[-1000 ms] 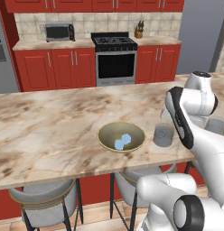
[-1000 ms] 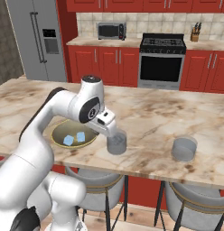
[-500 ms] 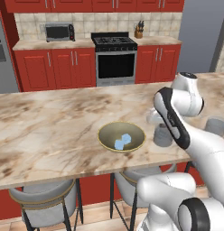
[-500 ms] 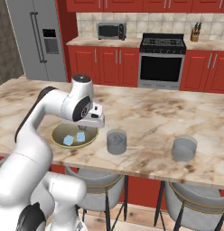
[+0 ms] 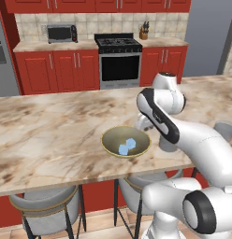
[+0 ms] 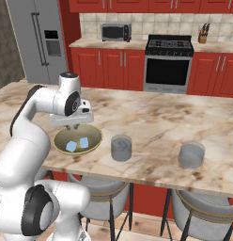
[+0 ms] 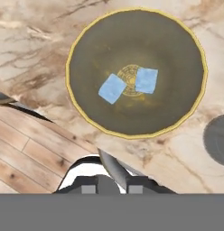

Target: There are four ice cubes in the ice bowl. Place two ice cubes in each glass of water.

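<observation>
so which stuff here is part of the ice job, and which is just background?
Job:
- ice bowl
- two ice cubes in it
- near glass
- far glass
- claw, above the bowl

Background:
- stove
- microwave
- fridge
- knife block
- stools

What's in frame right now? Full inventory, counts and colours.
Ice cubes: 2 visible, pale blue, slightly apart at the centre of the bowl.
Bowl: 1, olive-grey with gold rim, near the counter's front edge.
Glasses: 2, grey-blue, on the counter beside the bowl; second one farther along. Contents too unclear to tell.
Counter: 1, beige marble.
Stools: grey seats under the counter.
Stove: 1, black and steel, back wall.
Microwave: 1, on the back counter.
Fridge: 1, grey.
Knife block: 1, back counter.
Cabinets: red.
Gripper: 1, above the bowl; open or shut unclear.
</observation>
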Controlling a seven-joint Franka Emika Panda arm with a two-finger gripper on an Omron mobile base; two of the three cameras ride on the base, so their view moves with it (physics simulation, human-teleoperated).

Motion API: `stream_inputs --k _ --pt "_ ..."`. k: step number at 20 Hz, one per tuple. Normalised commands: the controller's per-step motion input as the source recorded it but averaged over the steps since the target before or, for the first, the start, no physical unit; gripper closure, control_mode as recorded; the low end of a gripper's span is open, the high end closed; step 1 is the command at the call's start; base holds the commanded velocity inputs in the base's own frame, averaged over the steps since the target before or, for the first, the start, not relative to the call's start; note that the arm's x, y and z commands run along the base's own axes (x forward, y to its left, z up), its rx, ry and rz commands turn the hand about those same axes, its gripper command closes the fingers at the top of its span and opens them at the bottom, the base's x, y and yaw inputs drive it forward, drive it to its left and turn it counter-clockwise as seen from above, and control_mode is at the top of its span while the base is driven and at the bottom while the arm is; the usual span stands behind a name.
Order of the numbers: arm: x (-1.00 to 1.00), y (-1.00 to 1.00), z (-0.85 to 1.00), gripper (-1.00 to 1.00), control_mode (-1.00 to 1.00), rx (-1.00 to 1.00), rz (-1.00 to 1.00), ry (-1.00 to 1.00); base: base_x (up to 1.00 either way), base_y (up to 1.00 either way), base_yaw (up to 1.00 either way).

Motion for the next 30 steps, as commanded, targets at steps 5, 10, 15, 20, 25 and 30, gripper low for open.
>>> stream_inputs --k 5,10,15,20,25,30 --pt "0.00 0.11 -0.34 -1.00 -1.00 -0.08 0.17 0.01 0.00 0.00 0.00" --pt "0.00 0.02 -0.34 -1.00 -1.00 -0.05 0.16 0.00 0.00 0.00 0.00" --pt "0.00 0.00 -0.29 -1.00 -1.00 -0.01 0.02 -0.01 0.00 0.00 0.00" --pt "0.06 0.00 -0.21 -1.00 -1.00 0.00 -0.01 0.00 0.00 0.00 0.00" --pt "0.17 0.00 -0.15 -1.00 -1.00 0.00 -0.02 0.00 0.00 0.00 0.00" --pt "0.22 0.00 -0.15 -1.00 -1.00 0.00 -0.03 0.00 0.00 0.00 0.00"
